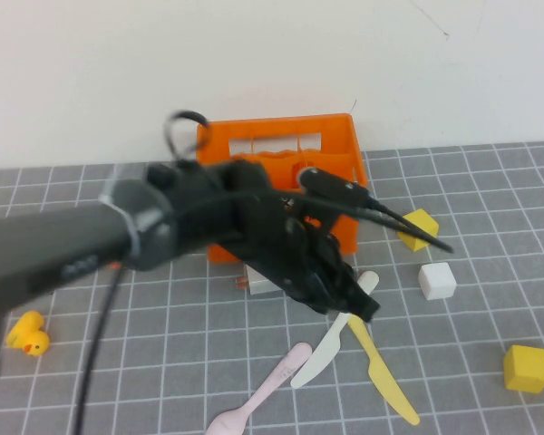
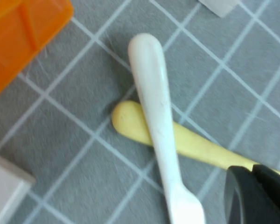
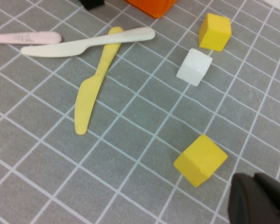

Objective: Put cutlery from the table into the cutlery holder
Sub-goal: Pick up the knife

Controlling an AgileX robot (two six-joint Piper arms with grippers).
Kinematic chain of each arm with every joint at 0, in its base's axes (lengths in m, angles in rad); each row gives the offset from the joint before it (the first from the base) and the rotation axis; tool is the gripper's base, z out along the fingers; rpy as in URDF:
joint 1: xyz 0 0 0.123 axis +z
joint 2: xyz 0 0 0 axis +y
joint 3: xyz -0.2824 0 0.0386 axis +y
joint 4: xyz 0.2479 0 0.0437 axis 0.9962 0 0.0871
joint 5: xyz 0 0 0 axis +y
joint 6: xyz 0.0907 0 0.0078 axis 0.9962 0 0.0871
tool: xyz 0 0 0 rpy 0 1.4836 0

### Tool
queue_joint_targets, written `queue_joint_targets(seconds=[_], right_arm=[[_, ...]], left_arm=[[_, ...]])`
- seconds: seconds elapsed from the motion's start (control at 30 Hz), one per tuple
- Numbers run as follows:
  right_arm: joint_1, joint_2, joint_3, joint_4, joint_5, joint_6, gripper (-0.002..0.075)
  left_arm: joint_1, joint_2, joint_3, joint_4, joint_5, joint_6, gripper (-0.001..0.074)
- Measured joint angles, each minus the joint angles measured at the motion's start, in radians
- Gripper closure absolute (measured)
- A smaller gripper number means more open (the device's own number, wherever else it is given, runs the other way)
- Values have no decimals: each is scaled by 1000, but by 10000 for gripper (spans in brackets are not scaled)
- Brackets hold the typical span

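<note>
The orange cutlery holder (image 1: 281, 149) stands at the back of the grey table (image 1: 163, 362). The white knife (image 1: 331, 343) lies across the handle of the yellow knife (image 1: 381, 372), and the pink spoon (image 1: 263, 390) lies beside them. My left gripper (image 1: 363, 306) hovers low over the two crossed handles, its fingers together and empty. In the left wrist view, the left gripper (image 2: 254, 191) is beside the white knife (image 2: 151, 93) and over the yellow knife (image 2: 130, 123). My right gripper (image 3: 257, 200) is shut and empty, near a yellow cube (image 3: 200, 158). It is out of the high view.
A white cube (image 1: 437, 279) and two yellow cubes (image 1: 419, 227) (image 1: 526, 367) sit to the right of the cutlery. A yellow duck (image 1: 27, 333) is at the left. A white block (image 1: 258, 283) lies in front of the holder, under my left arm.
</note>
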Motion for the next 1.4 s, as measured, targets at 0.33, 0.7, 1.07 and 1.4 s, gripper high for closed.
queue_joint_targets(seconds=[0.33, 0.7, 1.07, 1.4], right_arm=[[0, 0, 0, 2, 0, 0, 729], [0, 0, 0, 8, 0, 0, 729], [0, 0, 0, 8, 0, 0, 729], [0, 0, 0, 8, 0, 0, 729]], left_arm=[[-73, 139, -186, 316, -6, -301, 601], [-75, 332, -423, 375, 153, -242, 263], [-79, 366, -451, 429, 116, -235, 403], [-79, 373, -505, 429, 282, -219, 542]])
